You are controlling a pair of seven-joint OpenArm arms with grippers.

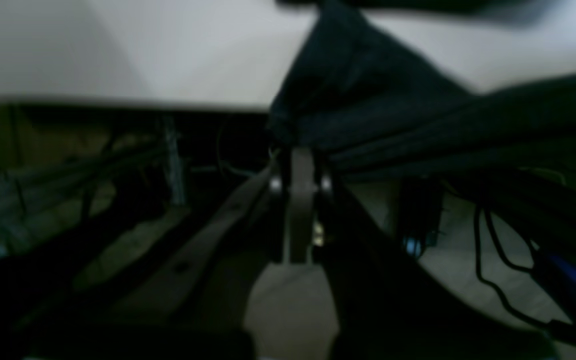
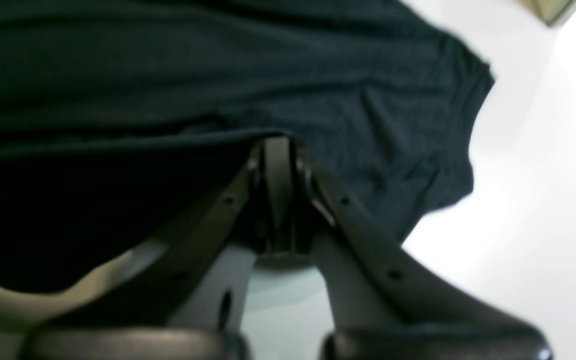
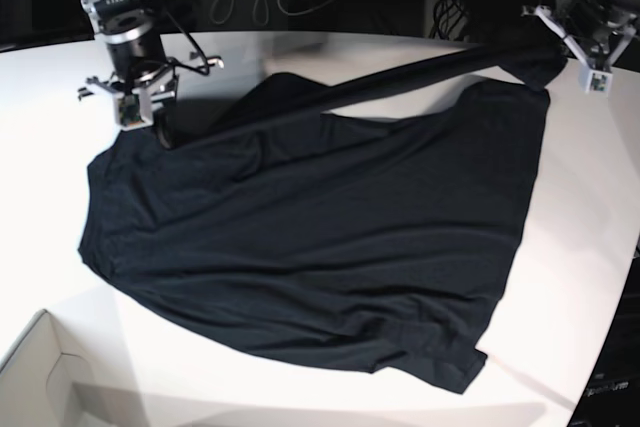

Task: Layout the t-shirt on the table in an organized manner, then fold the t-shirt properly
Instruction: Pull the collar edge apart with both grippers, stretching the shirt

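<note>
Right hand: we see the right hand (image 2: 277, 142) closest to the lens, jaws pinched on an edge of the t-shirt (image 2: 178, 70).
Left hand: our left hand (image 1: 299, 155) is clamped on a bunched corner of the shirt, beyond the tabletop (image 1: 133, 55) edge.
Shirt relative to hands: we find the hem pulled taut in a band between both hands; the body spreads below them across the white tabletop, one sleeve just ahead of the right hand.
Base view only: we see the full garment outline.
Left wrist and base views: we see cables (image 1: 493, 260) beyond the tabletop edge.
</note>
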